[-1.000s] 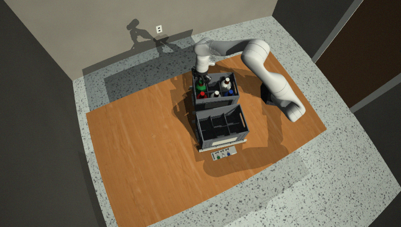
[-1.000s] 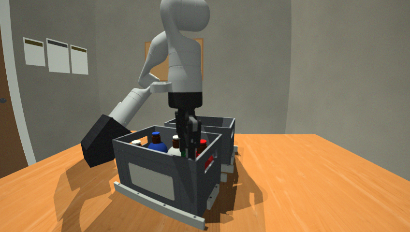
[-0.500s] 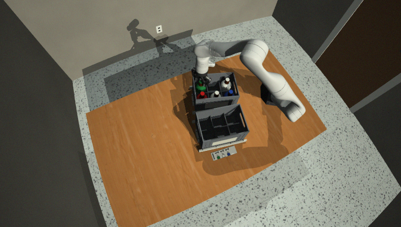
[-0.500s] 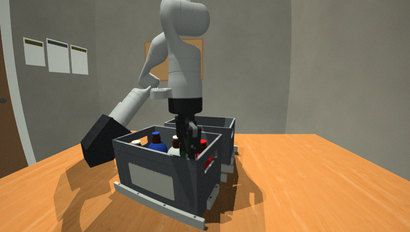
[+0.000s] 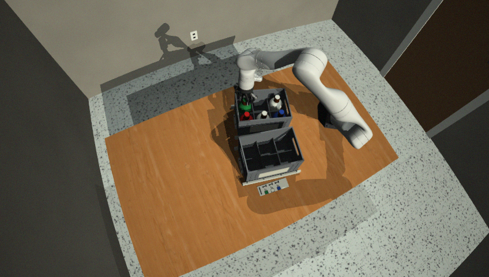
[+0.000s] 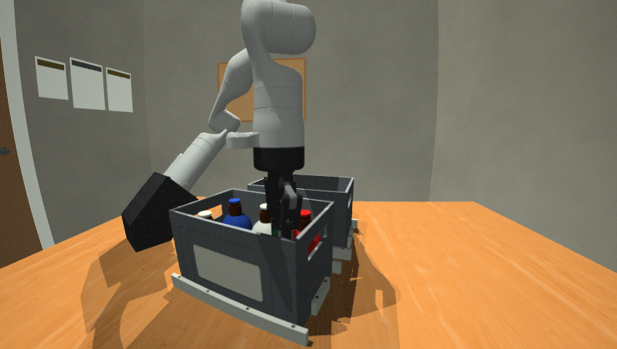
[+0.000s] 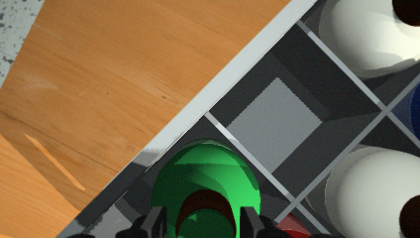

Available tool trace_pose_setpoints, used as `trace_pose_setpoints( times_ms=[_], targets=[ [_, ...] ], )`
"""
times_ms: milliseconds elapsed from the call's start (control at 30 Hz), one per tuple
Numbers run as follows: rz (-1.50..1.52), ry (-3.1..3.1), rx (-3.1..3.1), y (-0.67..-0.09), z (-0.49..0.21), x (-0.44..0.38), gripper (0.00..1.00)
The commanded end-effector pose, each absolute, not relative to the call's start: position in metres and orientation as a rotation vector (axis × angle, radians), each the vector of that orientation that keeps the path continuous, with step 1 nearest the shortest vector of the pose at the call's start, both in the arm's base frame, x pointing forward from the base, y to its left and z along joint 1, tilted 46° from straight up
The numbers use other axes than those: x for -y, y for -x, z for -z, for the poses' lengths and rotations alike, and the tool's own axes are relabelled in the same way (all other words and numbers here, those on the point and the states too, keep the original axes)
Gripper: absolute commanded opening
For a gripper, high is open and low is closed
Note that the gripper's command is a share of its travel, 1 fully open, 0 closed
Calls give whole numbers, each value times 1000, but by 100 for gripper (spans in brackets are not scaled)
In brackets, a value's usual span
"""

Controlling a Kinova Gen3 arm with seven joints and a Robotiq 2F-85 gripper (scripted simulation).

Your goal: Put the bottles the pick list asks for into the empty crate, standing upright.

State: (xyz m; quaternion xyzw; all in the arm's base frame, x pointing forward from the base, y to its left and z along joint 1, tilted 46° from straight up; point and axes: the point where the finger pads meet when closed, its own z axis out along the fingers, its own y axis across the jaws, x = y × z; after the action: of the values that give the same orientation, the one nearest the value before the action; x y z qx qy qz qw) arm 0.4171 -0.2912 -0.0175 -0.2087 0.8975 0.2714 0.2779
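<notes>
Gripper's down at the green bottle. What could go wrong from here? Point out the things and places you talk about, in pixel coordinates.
- The gripper (image 5: 245, 100) (image 7: 203, 223) works close to the crate's corner walls, so a finger might catch the full crate (image 6: 223, 272) and shift it.
- The red bottle (image 5: 246, 116) (image 6: 305, 220) is in the next compartment; a sideways lift may knock it.
- If the fingers close off-center on the green bottle's neck (image 7: 205, 198), it might tilt and jam against a divider.
</notes>
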Motion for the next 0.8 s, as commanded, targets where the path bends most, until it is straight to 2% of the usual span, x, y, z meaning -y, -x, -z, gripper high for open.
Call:
trace_pose_setpoints(
  times_ms=[0,767],
  targets=[
    [-724,562,-2408,-417,16,293,48],
    [-724,562,-2408,-417,16,293,42]
  ],
)
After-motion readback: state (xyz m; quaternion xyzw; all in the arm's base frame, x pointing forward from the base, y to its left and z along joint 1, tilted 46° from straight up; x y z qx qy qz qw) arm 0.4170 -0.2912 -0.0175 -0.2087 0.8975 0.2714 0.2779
